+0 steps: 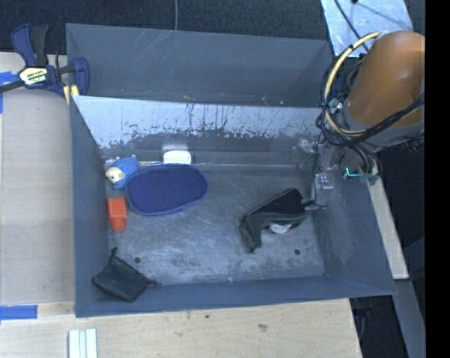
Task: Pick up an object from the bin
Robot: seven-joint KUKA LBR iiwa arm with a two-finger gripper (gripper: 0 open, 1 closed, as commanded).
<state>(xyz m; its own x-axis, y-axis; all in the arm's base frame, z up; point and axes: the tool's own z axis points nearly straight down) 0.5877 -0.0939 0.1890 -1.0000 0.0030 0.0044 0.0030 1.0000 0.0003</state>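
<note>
My gripper (322,186) hangs low at the bin's right side, close to the right wall. Its tip is right at the upper right end of a black angled object (273,213), which lies on the floor with a small white piece under it. Whether the gripper touches that object I cannot tell.
On the left lie a blue oval pad (167,189), an orange block (118,214), a small blue and yellow piece (120,171) and a white piece (177,157) by the back wall. A black flat thing (121,280) rests in the front left corner.
</note>
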